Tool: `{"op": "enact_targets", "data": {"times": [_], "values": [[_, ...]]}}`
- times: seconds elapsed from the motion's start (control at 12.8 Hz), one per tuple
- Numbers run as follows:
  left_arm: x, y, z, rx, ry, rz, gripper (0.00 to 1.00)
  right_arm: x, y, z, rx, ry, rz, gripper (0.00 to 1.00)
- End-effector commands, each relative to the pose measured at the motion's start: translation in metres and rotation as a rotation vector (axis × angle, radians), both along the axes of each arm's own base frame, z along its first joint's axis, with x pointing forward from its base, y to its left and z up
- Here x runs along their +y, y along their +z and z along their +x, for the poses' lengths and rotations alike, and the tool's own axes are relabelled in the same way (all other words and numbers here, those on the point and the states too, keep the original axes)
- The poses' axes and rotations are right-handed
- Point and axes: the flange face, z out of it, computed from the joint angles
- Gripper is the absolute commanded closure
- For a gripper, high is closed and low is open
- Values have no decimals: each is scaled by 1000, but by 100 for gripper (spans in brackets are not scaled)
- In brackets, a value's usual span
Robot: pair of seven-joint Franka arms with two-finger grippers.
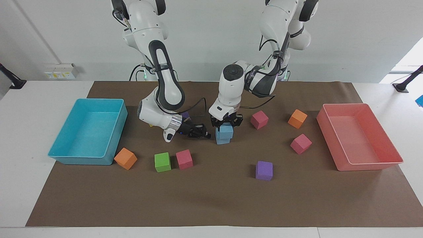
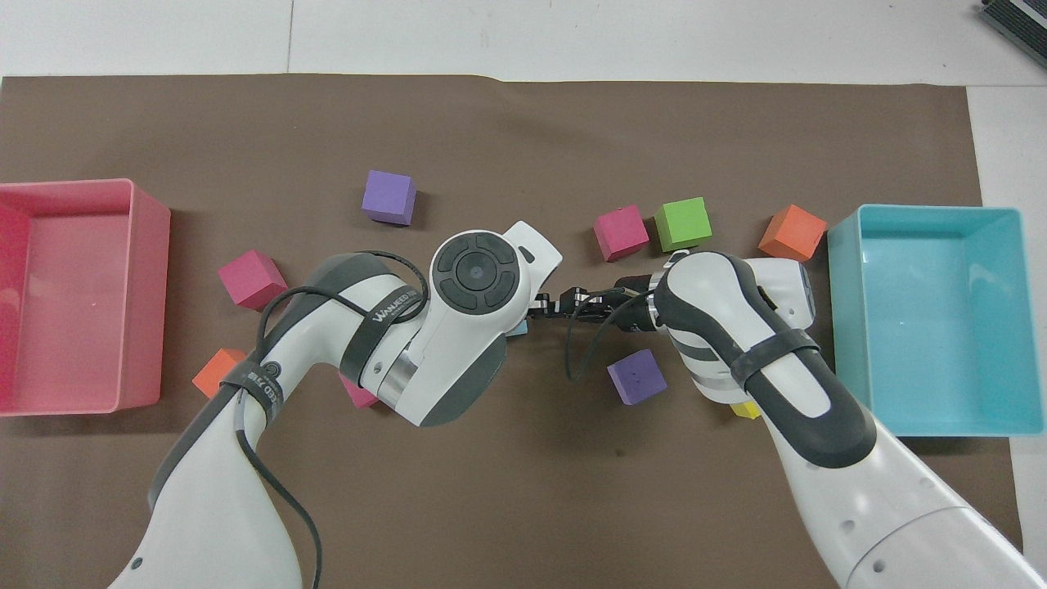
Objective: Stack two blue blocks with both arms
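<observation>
Two sky-blue blocks stand stacked in the middle of the brown mat. The upper blue block (image 1: 226, 130) rests on the lower blue block (image 1: 221, 140), shifted a little to one side of it. My left gripper (image 1: 226, 123) points down with a finger on each side of the upper block, shut on it. My right gripper (image 1: 205, 134) lies low and sideways just beside the stack, toward the right arm's end. In the overhead view the left wrist covers the stack; only a blue corner (image 2: 517, 329) shows, with the right gripper (image 2: 550, 308) next to it.
A turquoise tray (image 1: 99, 100) stands at the right arm's end and a pink tray (image 1: 390, 161) at the left arm's end. Orange (image 1: 125, 158), green (image 1: 162, 162), pink (image 1: 184, 159) and purple (image 1: 264, 170) cubes lie farther from the robots than the stack. Several more cubes lie around it.
</observation>
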Motion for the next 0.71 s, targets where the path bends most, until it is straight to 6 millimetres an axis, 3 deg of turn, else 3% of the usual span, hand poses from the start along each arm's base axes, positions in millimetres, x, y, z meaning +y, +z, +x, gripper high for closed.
{"op": "enact_targets", "data": {"times": [0.0, 0.63], "values": [[-3, 6, -13, -1, -1, 42, 100, -4, -1, -1, -19, 4, 30, 100], [-5, 5, -15, -18, 19, 27, 100, -4, -1, -1, -21, 3, 28, 100]]}}
